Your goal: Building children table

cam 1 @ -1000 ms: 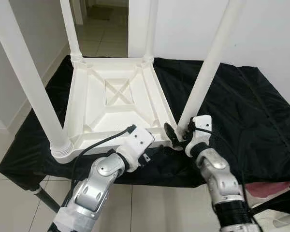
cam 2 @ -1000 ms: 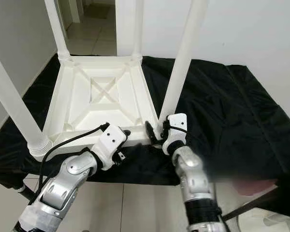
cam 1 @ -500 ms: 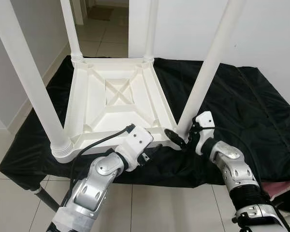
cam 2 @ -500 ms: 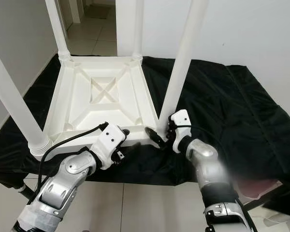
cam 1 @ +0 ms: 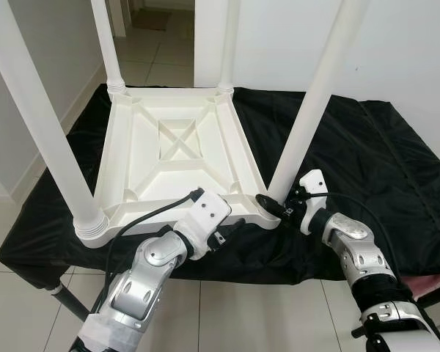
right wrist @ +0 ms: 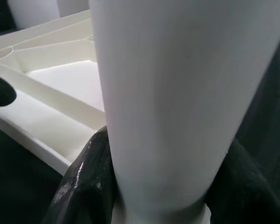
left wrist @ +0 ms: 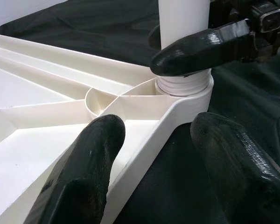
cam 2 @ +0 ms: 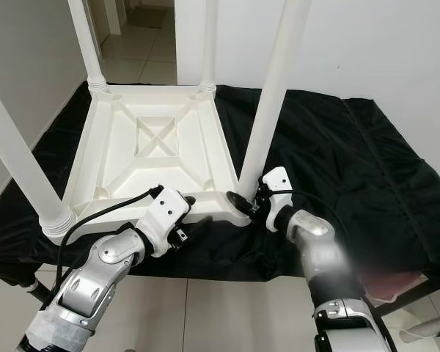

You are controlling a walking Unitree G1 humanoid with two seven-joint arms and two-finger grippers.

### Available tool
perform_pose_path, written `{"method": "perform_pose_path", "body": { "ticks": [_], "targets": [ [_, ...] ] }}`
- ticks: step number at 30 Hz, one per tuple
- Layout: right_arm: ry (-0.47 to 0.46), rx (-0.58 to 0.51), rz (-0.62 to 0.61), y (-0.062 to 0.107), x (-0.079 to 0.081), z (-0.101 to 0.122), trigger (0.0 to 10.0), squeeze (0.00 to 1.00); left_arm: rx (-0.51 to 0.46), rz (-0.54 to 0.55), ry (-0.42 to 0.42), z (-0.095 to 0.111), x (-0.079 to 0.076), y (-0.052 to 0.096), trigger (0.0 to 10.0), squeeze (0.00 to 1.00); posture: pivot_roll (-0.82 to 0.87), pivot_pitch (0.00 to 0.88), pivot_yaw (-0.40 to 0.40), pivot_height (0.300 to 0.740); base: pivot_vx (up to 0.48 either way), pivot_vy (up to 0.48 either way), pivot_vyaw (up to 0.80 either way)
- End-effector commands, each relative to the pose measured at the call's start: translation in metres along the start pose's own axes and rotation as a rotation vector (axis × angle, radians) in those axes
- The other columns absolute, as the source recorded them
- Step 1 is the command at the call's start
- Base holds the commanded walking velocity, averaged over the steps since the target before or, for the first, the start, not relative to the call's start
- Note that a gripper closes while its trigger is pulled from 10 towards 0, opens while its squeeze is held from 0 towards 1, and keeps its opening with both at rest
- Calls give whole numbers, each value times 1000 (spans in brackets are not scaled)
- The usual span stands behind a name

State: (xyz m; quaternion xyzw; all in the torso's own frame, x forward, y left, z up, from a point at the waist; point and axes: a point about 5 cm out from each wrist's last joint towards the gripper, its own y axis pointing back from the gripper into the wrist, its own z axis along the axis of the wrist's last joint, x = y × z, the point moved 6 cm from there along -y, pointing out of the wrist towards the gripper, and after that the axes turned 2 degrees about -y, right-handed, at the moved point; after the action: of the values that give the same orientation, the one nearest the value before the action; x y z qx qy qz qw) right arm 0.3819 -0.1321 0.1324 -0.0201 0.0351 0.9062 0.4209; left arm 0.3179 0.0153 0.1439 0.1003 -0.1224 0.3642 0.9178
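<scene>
Black cloth (cam 1: 367,147), right hand (right wrist: 149,196) around leg (right wrist: 177,93)

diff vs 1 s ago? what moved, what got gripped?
The right gripper turned toward the right round the base of the near-right leg, and its fingers now close round that leg just above the socket. The right elbow moved outward to the right. The left gripper stayed open astride the edge of the upturned white table; table, legs and black cloth are unchanged.

A black cloth (cam 1: 367,154) drapes the tabletop, with pale floor tiles (cam 1: 150,51) at upper left and a white wall (cam 1: 396,44) at upper right.
</scene>
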Motion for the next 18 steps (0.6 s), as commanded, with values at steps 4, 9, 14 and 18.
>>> {"method": "perform_pose_path", "body": {
  "ticks": [4, 9, 14, 18],
  "targets": [
    [-65, -12, -53, -2, 4, -4, 10000, 0, 4, 7, 0, 0, 0, 0, 10000, 0, 17, 36, -42, 740, 0, 0, 0],
    [-74, -6, -171, -5, 8, -1, 10000, 0, 3, 3, 2, 0, -2, 0, 10000, 0, 14, 38, -40, 740, 0, 0, 0],
    [-139, -18, -350, -3, 7, 0, 10000, 0, 4, -2, 1, 0, -2, 0, 10000, 0, 7, 38, -36, 740, 0, 0, 0],
    [-152, -17, -413, -2, 7, -2, 10000, 0, 4, -4, 1, 0, -3, 0, 10000, 0, 6, 40, -35, 740, 0, 0, 0]
  ]
}}
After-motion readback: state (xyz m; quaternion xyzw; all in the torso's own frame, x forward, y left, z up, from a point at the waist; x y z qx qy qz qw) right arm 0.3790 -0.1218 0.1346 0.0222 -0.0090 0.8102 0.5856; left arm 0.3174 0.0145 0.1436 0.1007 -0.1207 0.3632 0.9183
